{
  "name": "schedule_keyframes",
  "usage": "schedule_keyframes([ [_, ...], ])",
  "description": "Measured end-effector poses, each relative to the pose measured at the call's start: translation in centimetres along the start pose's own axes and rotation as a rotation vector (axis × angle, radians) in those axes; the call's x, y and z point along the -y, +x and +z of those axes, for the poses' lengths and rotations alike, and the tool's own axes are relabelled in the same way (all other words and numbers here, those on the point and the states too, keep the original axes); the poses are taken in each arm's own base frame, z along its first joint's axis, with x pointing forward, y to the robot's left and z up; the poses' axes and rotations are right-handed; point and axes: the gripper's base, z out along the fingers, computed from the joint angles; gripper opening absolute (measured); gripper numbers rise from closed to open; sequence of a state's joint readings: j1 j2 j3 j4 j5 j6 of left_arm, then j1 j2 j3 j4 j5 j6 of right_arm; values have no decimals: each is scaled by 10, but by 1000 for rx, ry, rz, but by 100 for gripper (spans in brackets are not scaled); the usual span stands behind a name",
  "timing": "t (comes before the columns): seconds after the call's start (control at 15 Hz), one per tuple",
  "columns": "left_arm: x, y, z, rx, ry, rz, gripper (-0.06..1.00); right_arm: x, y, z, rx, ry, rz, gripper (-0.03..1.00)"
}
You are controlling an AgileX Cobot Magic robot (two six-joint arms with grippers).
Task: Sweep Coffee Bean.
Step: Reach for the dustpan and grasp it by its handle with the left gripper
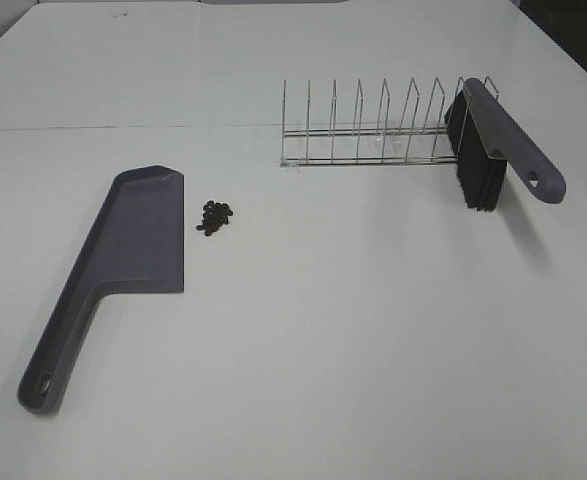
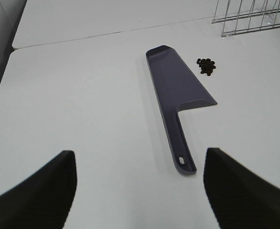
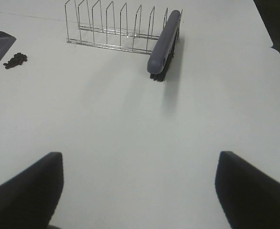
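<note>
Plainly, the layout is set for a two-handed sweep. On the bench [image 1: 353, 340] the coffee beans [image 1: 216, 217] sit in one tight little heap just beside the dustpan [image 1: 143, 235], at three o'clock of its flat blade, with a thin strip of bare surface between. The pan lies flat with its handle running off toward seven o'clock, on the left arm's side, so I judge that arm is meant to take it. The brush [image 1: 503, 135] is propped on its bristles against the three o'clock end of the wire rack [image 1: 363, 160], its handle raised and sloping out toward four o'clock, which should leave it easy for the right arm to seize. Rack and brush are well apart from the beans, at about two o'clock of them. The left fingers [image 2: 39, 191] are spread wide, holding nothing and touching nothing, with the pan's handle lying ahead of them. The right fingers [image 3: 30, 191] are likewise spread wide and empty, hanging over bare bench with the brush well ahead
</note>
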State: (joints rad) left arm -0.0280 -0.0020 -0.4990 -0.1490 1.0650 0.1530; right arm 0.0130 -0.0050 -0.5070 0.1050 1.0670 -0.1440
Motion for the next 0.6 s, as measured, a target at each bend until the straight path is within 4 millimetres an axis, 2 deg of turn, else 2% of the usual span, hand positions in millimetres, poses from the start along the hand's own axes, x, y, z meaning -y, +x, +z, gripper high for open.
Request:
schedule_keyframes([
  [0.6,0,0,0,0,0,0,68,0,0,0,0,0,0,73],
])
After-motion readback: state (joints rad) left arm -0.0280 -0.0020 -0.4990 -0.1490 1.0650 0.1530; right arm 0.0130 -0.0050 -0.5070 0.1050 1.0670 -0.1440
